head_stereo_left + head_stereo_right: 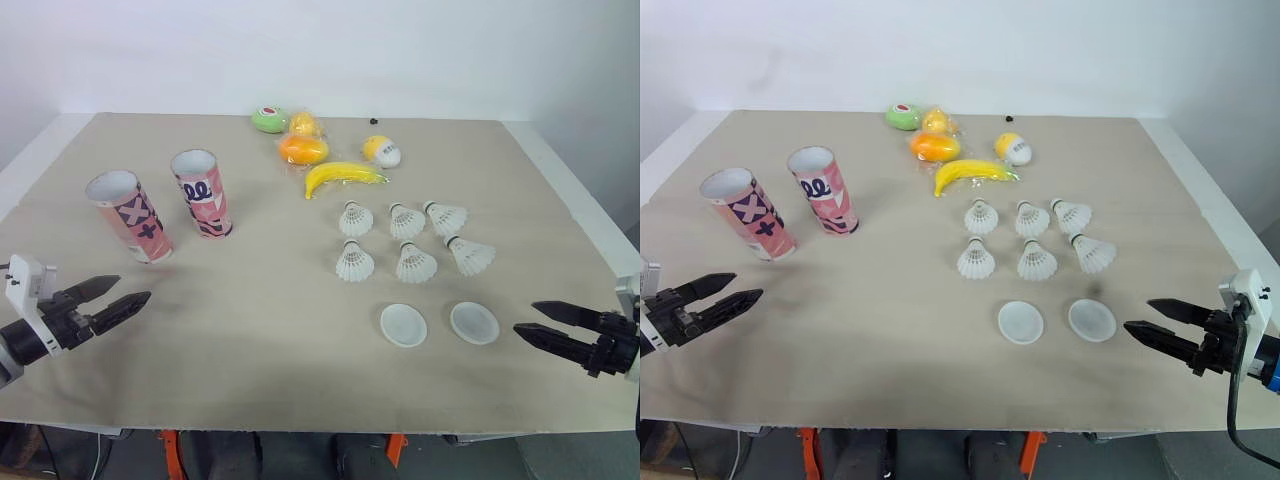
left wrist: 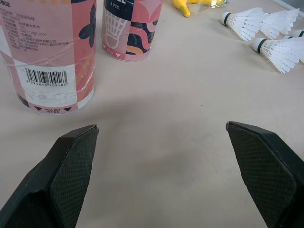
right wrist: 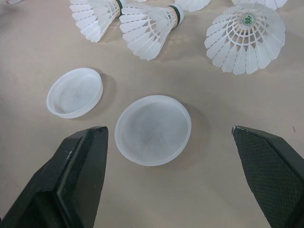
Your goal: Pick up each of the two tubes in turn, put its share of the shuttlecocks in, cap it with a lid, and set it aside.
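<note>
Two pink patterned tubes stand open-topped at the left of the table: one (image 1: pixel 130 216) tilted, nearer the edge, the other (image 1: pixel 202 192) just right of it. Several white shuttlecocks (image 1: pixel 409 240) lie in two rows right of centre. Two translucent lids (image 1: pixel 403 325) (image 1: pixel 474 323) lie in front of them. My left gripper (image 1: pixel 115 300) is open, low near the front left edge, short of the tilted tube (image 2: pixel 47 57). My right gripper (image 1: pixel 535 322) is open at the front right, just right of the lids (image 3: pixel 153 129) (image 3: pixel 75 92).
A banana (image 1: pixel 342 177), an orange fruit (image 1: pixel 303 149), a green round object (image 1: pixel 269 119) and a yellow-white egg shape (image 1: pixel 381 150) lie at the back centre. The tan table surface (image 1: pixel 260 330) ends in white borders on both sides.
</note>
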Action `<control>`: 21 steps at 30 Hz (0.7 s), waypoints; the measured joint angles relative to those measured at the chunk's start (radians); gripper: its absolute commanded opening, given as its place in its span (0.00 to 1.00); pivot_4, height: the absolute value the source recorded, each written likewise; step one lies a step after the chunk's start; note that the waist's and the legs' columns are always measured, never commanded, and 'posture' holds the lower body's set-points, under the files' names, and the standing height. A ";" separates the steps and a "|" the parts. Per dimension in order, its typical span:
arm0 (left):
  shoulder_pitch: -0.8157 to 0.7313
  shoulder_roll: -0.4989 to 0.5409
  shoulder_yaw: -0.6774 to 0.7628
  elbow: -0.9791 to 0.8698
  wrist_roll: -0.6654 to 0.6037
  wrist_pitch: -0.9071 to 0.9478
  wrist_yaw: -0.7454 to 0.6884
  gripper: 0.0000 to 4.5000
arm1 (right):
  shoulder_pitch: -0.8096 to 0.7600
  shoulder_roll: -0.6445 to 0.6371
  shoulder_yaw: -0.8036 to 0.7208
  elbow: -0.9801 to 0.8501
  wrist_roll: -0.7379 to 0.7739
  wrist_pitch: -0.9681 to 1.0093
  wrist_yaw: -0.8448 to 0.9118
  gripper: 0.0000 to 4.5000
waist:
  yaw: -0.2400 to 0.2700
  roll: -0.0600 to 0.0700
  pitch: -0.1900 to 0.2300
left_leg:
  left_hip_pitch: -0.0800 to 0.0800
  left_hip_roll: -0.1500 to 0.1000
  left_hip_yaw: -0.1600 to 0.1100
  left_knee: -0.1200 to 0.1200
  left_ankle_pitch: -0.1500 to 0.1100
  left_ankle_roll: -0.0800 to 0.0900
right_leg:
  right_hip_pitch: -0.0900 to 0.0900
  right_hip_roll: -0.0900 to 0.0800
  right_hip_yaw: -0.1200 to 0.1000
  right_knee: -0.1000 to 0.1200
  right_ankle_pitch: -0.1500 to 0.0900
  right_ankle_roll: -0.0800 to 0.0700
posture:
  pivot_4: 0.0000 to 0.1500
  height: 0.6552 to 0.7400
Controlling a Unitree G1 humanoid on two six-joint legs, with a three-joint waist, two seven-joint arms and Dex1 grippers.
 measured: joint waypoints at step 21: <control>-0.018 -0.009 0.000 -0.003 -0.044 0.076 0.019 1.00 | 0.006 0.006 0.002 -0.035 0.009 0.000 -0.019 0.99 | 0.000 0.000 0.000 | 0.000 0.000 0.000 0.000 0.000 0.000 | 0.001 0.000 0.000 0.000 0.000 0.000 | 1.00 1.00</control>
